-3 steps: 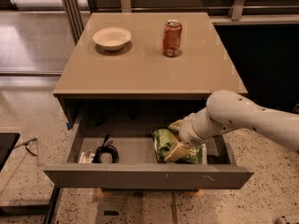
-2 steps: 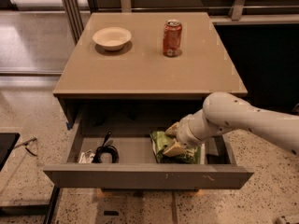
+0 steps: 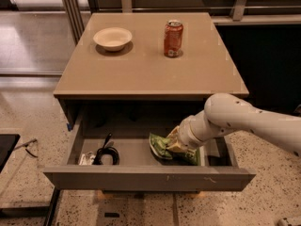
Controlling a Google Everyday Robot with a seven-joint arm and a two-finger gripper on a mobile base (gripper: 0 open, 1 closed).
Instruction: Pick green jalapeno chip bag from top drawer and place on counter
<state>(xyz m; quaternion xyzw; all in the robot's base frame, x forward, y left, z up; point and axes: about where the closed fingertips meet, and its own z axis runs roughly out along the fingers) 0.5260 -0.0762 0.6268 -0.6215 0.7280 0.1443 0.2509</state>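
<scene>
The green jalapeno chip bag (image 3: 162, 147) lies crumpled in the right half of the open top drawer (image 3: 146, 177). My white arm reaches in from the right, and my gripper (image 3: 173, 143) is down in the drawer right at the bag, touching its top and hiding its right part. The gripper's fingers show, closed on the bag. The tan counter (image 3: 150, 65) sits above the drawer.
A white bowl (image 3: 112, 37) and a red soda can (image 3: 173, 38) stand at the back of the counter. A coiled black cable (image 3: 106, 154) and a small silvery item (image 3: 85, 159) lie in the drawer's left part. Speckled floor surrounds the cabinet.
My gripper has moved slightly left and lower onto the chip bag. The bag has shifted a little with it. The drawer stays open.
</scene>
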